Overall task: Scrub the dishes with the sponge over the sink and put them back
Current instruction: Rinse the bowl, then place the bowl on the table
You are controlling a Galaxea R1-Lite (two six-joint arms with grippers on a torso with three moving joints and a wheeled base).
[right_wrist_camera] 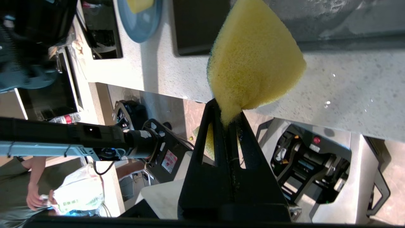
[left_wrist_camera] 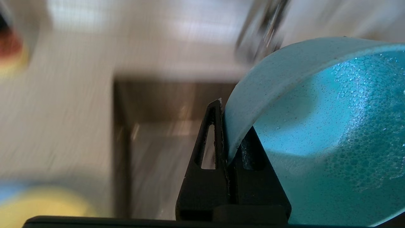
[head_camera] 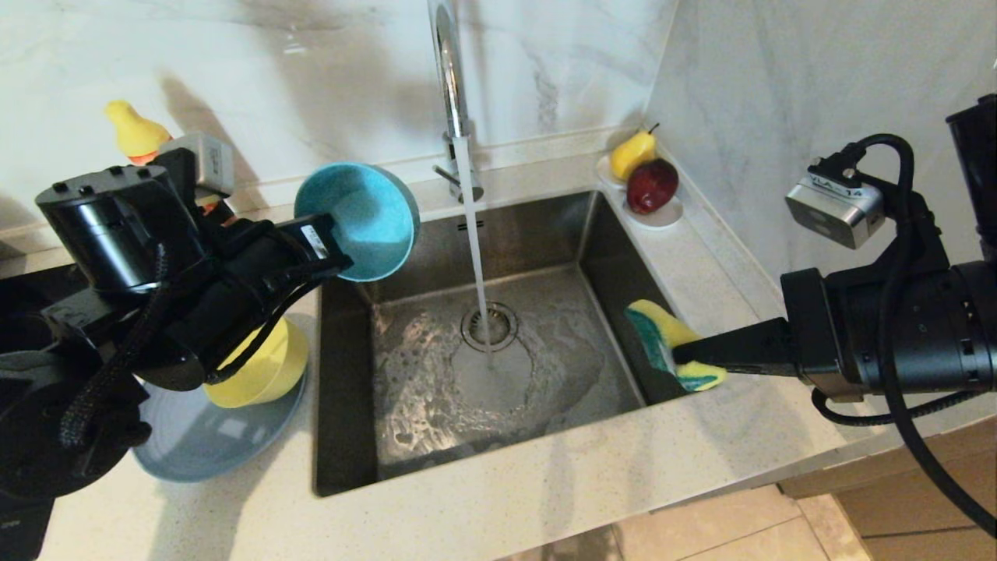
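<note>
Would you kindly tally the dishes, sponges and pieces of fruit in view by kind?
Bowls: 2, teal bowl, yellow bowl
Plates: 2, grey-blue plate, white dish
Sponges: 1, sponge
Fruit: 2, pear, red fruit
Total: 7

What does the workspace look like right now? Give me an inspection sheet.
Surface: pale speckled counter; sink wet, tap running.
Job's things: teal bowl held tilted at the sink's back left corner; yellow bowl on the grey plate; sponge at the sink's right edge.
Clutter: dish of fruit; yellow bottle.
Grippers: left gripper shut on bowl rim; right gripper shut on sponge.
Cables: black cable looped on the right arm.
Surroundings: marble walls.
</note>
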